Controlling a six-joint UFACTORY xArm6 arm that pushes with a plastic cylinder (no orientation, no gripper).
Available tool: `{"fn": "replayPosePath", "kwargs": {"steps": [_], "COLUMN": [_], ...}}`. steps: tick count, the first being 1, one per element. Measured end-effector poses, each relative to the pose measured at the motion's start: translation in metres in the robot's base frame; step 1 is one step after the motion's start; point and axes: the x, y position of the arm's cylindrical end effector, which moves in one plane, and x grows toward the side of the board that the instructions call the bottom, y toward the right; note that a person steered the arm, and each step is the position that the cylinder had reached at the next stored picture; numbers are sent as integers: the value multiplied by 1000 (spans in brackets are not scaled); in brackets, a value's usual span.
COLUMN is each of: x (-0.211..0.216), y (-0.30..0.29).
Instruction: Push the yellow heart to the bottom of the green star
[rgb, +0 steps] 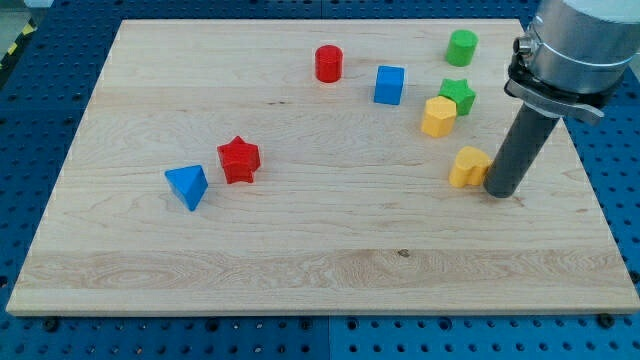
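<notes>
Spanning nearly the whole view, the wooden board (300, 250) carries every block. My tip (499, 192) stands at the view's right, touching or just beside the right edge of the yellow heart (468, 167); being a bare rod, it has no fingers and holds nothing. The green star (458, 95) lies above the heart, a yellow hexagonal block (438, 116) touching its lower left. Elsewhere: blue cube (389, 85), red star (238, 159), blue triangular block (188, 186), green cylinder (462, 47), red cylinder (328, 63).
</notes>
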Motion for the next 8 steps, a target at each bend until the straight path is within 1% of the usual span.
{"fn": "replayPosePath", "kwargs": {"steps": [1, 2, 3, 4, 6, 7, 8], "x": [4, 27, 27, 19, -43, -68, -85], "y": [-19, -30, -31, -26, -26, -26, -26]}}
